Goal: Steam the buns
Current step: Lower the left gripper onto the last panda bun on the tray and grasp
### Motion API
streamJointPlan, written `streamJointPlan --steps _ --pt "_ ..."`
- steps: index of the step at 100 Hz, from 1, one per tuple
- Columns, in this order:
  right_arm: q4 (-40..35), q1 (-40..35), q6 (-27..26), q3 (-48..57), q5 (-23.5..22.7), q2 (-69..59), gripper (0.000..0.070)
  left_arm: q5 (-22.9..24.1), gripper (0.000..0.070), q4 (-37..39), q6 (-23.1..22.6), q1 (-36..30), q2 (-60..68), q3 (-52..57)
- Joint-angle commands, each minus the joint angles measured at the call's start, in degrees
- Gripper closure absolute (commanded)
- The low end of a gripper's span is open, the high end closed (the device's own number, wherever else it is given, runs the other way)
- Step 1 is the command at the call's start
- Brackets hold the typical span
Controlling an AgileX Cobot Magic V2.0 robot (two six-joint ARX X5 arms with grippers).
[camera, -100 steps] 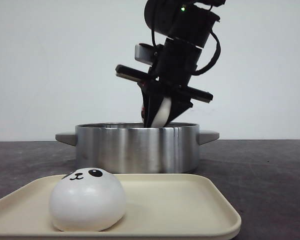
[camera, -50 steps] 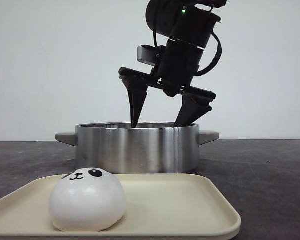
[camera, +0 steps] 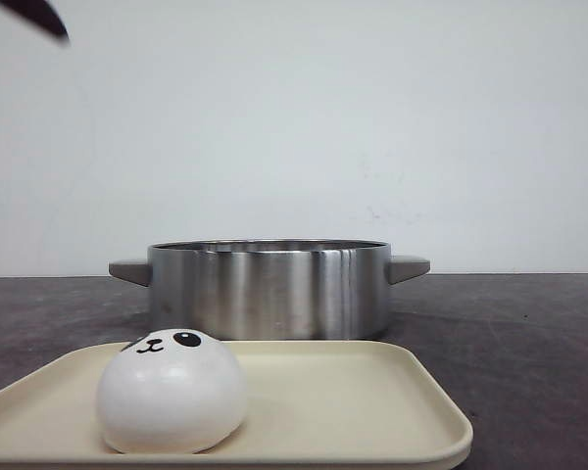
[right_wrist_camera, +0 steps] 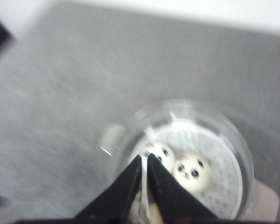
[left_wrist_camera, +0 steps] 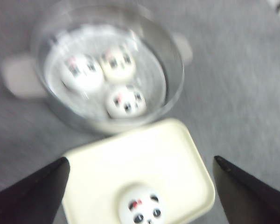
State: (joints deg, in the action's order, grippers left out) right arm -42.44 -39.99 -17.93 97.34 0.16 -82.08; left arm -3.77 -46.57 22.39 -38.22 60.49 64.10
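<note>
**Arm gone from above the pot; three buns inside, one on the tray**

A second ago a gripper stood over the steel pot point(camera: 269, 288) with a bun between its fingers, then opened; now the front view shows that space bare, with only a dark sliver at the top left corner, too little of it to name.

From the front the pot's inside is hidden behind its wall. Both wrist views are blurred. In the right wrist view only two panda faces are plain in the pot; a third pale shape sits behind the fingers and cannot be made out.

Counted from the left wrist view: four buns. Three buns point(left_wrist_camera: 107, 79) lie close together on the perforated floor of the pot, and one bun point(camera: 171, 392) rests on the left part of the cream tray point(camera: 372, 392), face up. One pot with two stub handles, one tray, just in front of the pot on the dark table point(camera: 529, 323).

The left gripper point(left_wrist_camera: 140, 186) hangs high above the tray and pot, looking down, its fingers spread wide with nothing between them. The right gripper point(right_wrist_camera: 144, 163) is raised above the pot, its fingers pressed nearly together, holding nothing.
</note>
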Motion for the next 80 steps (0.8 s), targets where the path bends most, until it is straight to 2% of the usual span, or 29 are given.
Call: streamJointPlan --steps 1,19,37,58,80 --pt "-0.1 -1.0 1.1 1.0 1.5 2.6 0.0691 -1.2 0.0107 1.7 2.3 -1.6 1.6 -2.7" --pt "-0.4 -1.6 1.9 1.0 6.4 10.3 0.0691 -4.5 0.0104 4.3 5.2 -5.3 7.4 -8.9" --pt "-2.8 -1.5 2.5 1.0 10.5 13.3 0.0691 -8.1 0.0104 5.6 5.3 -8.8 15.7 -9.2" --pt "-6.9 -1.5 2.5 1.0 10.8 13.3 0.0691 -8.5 0.0104 7.6 5.4 -12.3 23.9 -9.2" --pt "-7.3 -1.6 2.2 1.0 10.4 13.3 0.0691 -7.9 0.0105 9.3 5.4 -13.2 28.6 -9.2"
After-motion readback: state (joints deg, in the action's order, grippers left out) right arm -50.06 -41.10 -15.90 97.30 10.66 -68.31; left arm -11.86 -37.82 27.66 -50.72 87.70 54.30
